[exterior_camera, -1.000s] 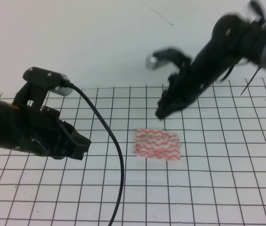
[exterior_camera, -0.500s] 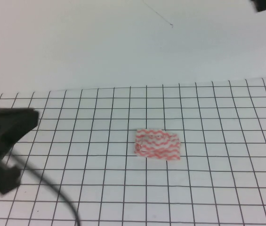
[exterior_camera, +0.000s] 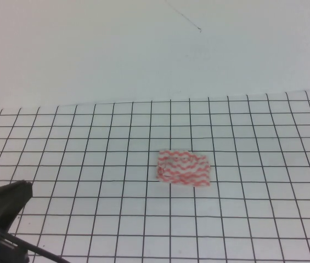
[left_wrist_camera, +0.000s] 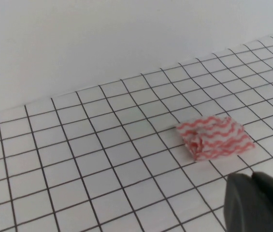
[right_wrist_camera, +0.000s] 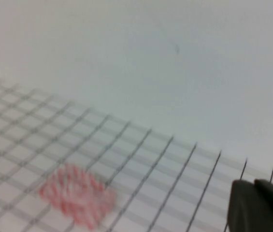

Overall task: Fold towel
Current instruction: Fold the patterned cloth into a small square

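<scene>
A small towel (exterior_camera: 184,167) with red and white wavy stripes lies folded into a compact rectangle near the middle of the gridded mat. It also shows in the left wrist view as the towel (left_wrist_camera: 214,137) and in the right wrist view as the towel (right_wrist_camera: 76,194). My left gripper (left_wrist_camera: 248,178) hangs shut and holds nothing, well short of the towel; part of the left arm (exterior_camera: 1,205) shows at the near left corner of the high view. My right gripper (right_wrist_camera: 252,183) is shut and holds nothing, off to one side of the towel, and is out of the high view.
The white mat (exterior_camera: 89,164) with a black grid covers the table. Behind its far edge stands a plain white wall (exterior_camera: 144,49). A black cable (exterior_camera: 39,252) runs along the near left corner.
Both arms have pulled back from above the mat: the left arm to the near left corner, the right arm out of the high view. The towel has stayed still.
</scene>
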You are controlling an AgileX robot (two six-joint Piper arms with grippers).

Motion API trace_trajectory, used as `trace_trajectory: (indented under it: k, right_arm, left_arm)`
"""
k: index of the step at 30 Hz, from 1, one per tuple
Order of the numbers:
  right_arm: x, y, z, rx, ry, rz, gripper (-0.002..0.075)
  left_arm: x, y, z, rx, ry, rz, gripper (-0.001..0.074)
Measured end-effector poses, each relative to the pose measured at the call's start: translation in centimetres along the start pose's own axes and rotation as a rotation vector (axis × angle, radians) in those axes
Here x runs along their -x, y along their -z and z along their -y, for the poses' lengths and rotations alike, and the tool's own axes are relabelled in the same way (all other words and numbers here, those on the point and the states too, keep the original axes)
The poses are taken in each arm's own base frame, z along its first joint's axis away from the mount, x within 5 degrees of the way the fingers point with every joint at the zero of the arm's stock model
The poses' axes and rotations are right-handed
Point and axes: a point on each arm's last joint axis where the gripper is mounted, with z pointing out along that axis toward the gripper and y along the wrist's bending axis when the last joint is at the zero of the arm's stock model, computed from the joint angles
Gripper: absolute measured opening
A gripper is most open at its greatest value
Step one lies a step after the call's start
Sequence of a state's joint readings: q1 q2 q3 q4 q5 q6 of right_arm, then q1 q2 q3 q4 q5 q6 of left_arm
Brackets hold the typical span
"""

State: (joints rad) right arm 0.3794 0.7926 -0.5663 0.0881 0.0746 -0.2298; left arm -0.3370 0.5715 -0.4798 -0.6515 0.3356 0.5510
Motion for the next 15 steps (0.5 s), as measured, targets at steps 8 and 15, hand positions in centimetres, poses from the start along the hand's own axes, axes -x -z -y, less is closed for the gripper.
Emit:
trace_trajectory:
  k: [8, 15]
  right_arm:
    - [-5.8, 0.2, -0.8, 0.018, 0.018, -0.133, 0.0]
    - [-7.1, 0.3, -1.0, 0.027, 0.018, -0.184, 0.0]
  left_arm:
    - [0.0, 0.0, -0.1, 0.01, 0.004, 0.014, -0.0001]
    - [0.0, 0.0, -0.1, 0.01, 0.006, 0.014, -0.0001]
